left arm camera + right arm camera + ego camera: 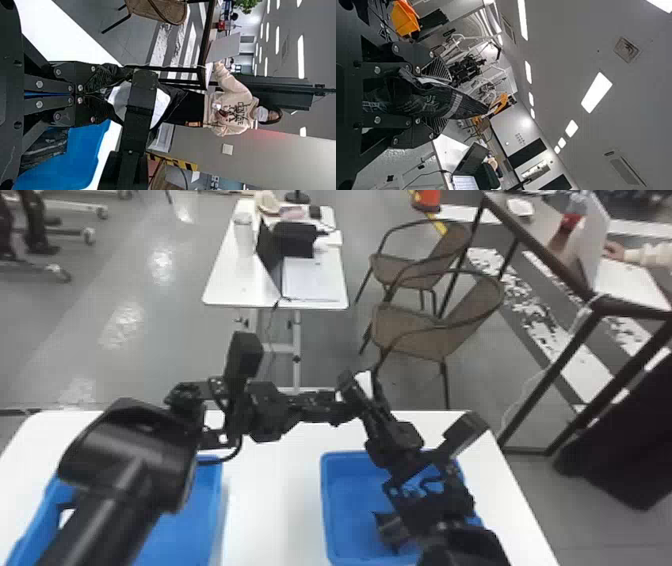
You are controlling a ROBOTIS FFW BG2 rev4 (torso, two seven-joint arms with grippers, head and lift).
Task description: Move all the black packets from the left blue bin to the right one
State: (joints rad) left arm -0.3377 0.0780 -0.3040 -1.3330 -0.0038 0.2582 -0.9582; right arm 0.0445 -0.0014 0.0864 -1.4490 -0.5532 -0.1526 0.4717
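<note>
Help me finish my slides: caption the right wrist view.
A black packet in the right gripper, with a laptop and ceiling lights beyond.

The grey floor (165, 355) around us catches patches of glare. Past the white surface (270, 500), a white desk (225, 292) holds an open laptop (310, 282). Two brown woven chairs (415, 335) stand between it and a dark-framed table (545, 255); an orange cone (427, 200) sits farther back. Overhead, bright rectangular lights (596, 92) dot the grey ceiling (569, 39).
</note>
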